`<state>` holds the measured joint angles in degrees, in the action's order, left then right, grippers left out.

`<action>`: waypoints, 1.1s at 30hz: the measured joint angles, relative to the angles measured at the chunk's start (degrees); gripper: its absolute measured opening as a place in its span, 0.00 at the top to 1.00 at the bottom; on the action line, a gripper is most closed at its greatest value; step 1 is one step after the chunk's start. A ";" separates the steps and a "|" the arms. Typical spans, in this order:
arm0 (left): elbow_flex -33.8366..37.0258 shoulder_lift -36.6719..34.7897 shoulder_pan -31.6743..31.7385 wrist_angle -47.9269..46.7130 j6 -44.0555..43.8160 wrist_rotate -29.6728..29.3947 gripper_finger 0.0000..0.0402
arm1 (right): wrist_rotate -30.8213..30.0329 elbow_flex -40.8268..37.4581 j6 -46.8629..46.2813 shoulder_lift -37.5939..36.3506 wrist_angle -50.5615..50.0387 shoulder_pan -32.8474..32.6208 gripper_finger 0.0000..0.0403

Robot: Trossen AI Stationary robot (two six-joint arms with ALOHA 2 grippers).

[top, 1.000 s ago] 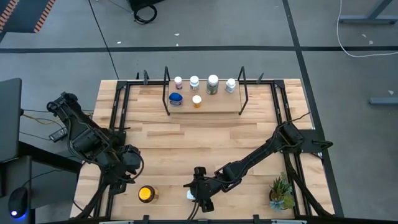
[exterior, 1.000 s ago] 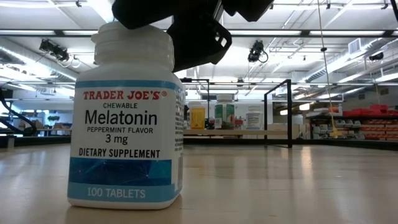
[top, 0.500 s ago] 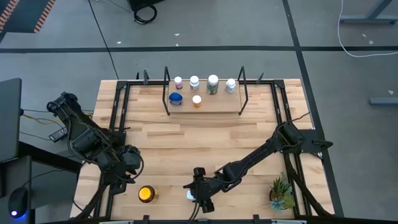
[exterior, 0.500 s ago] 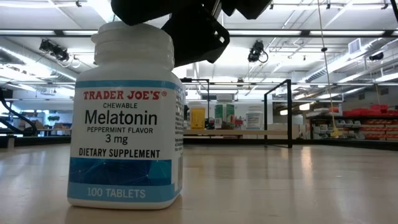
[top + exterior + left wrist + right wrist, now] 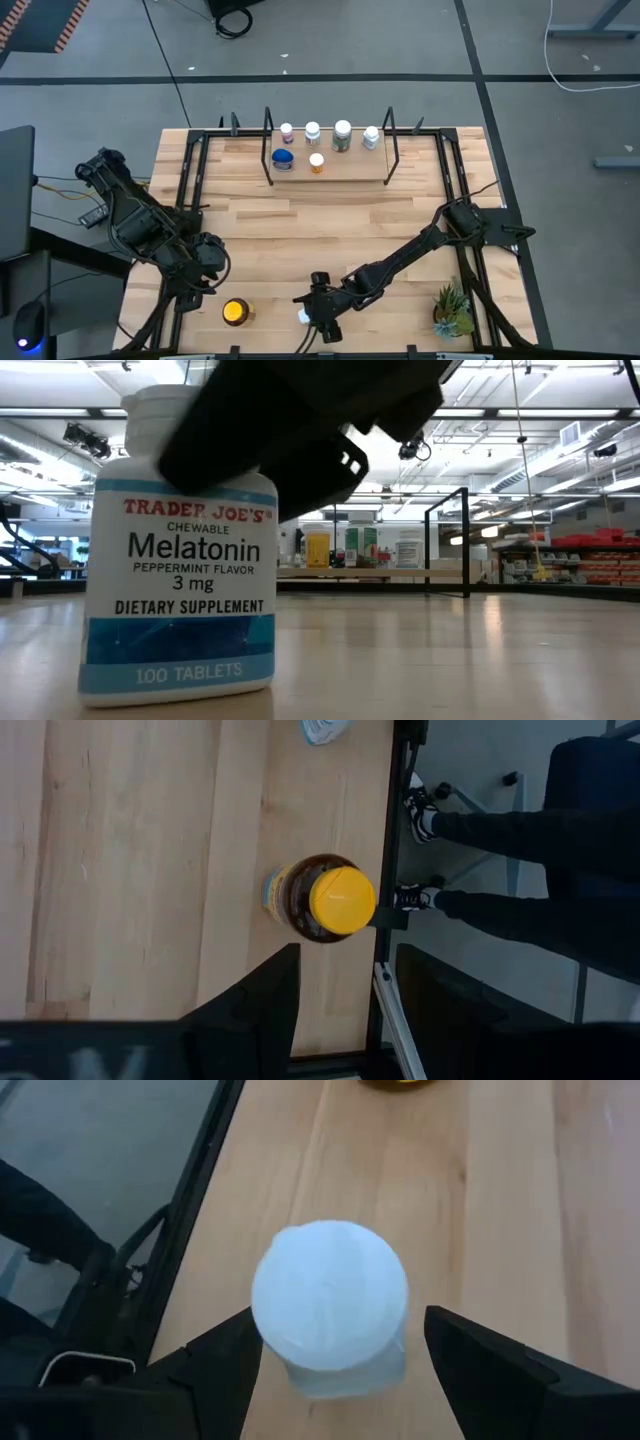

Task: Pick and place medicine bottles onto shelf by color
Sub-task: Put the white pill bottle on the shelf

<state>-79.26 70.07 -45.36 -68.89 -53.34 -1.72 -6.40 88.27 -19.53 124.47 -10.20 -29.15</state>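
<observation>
My right pincer [image 5: 335, 1370] has come down over the white-capped melatonin bottle [image 5: 180, 560] at the desk's near edge, fingers apart but narrowing, tipping it slightly — grasp imminent, shelf [image 5: 330, 172] far off.

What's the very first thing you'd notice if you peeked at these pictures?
Up close in the low view, the big white melatonin bottle with a blue band fills the picture, tilted a little on the wooden table's near edge, with the right claw around its white cap. Next, the amber bottle with a bright yellow lid stands near the left claw. Six little bottles wait on the light-wood shelf at the far side.
</observation>
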 joint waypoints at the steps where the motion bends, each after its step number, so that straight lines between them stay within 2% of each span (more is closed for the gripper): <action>1: 0.00 0.00 0.02 0.00 0.03 0.00 0.57 | -0.03 -0.02 0.00 -0.16 -0.15 0.03 0.30; 12: 0.00 0.00 0.00 -0.01 0.13 0.00 0.57 | -1.26 0.13 -1.16 -0.64 0.27 0.15 0.32; 21: 0.00 0.00 0.01 -0.01 0.15 -0.15 0.57 | -0.42 0.13 -2.95 -0.73 0.38 0.14 0.55; 29: 0.00 0.00 0.00 -0.01 0.15 -0.15 0.57 | -0.69 0.13 -3.13 -0.73 0.35 0.36 0.56; 33: 0.00 0.00 0.02 -0.07 1.64 -0.13 0.57 | -4.70 0.15 -6.25 -1.43 -0.59 1.06 0.55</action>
<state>-79.26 70.06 -45.35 -68.96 -51.71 -1.85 -11.10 88.42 -25.77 123.04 -10.79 -28.08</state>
